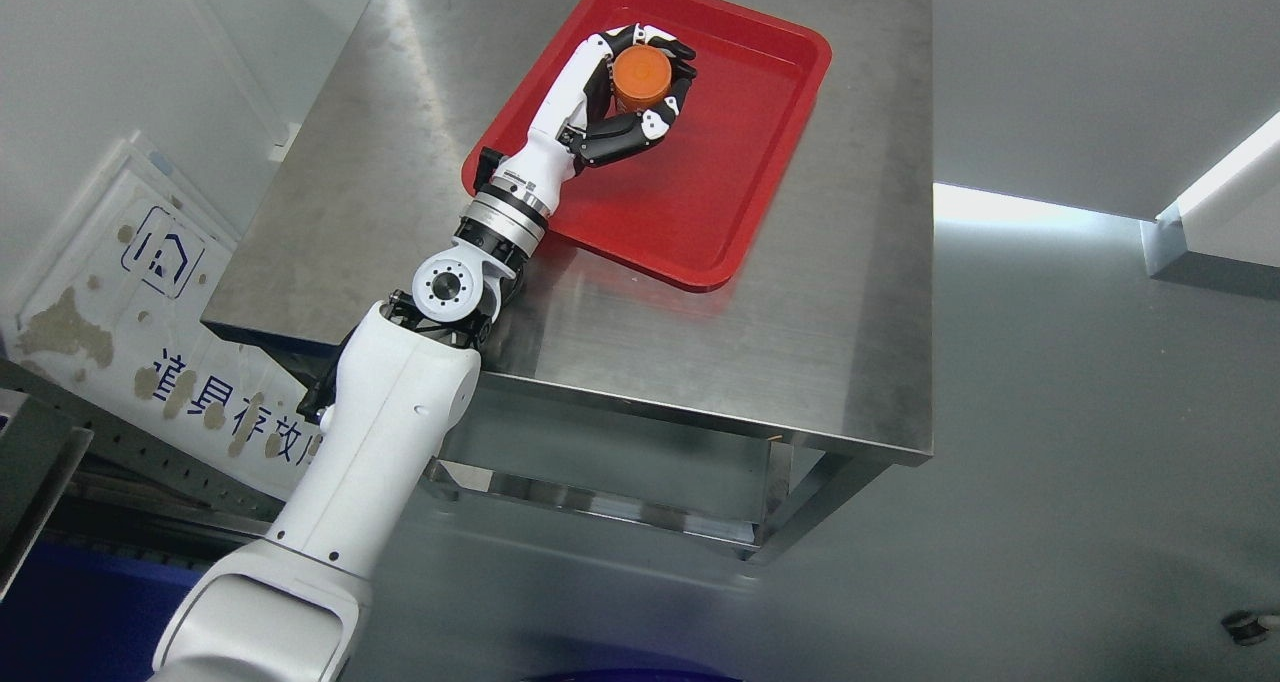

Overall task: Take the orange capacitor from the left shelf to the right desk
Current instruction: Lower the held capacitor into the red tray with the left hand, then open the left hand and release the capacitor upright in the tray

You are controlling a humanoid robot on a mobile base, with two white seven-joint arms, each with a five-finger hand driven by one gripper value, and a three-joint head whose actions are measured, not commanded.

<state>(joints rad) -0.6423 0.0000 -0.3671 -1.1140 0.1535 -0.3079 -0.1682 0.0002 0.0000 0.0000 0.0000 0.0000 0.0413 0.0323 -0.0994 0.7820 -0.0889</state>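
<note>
Left hand (630,82) out over the red tray (700,212), fingers (662,117) curled tight around the orange capacitor (640,75). Round top face up, thumb on one side, the other fingers wrapped round the far side. Capacitor over the tray's upper left part, well inside the rim; whether touching the floor of the tray or held just above, hard to say from up here. Tray sitting on the steel desk (850,342), arm reaching in across the tray's near-left corner. Right hand nowhere in the picture.

Looks like the placing step, close to the end. Best done slowly: lower straight down until the base sits flat, keeping the cylinder upright so no rolling once free. Then ease the fingers apart evenly, thumb and the rest together, to avoid tipping it sideways. Lift the hand straight up afterwards, clear of the top, and mind the wrist against the tray's rim on the way out.
</note>
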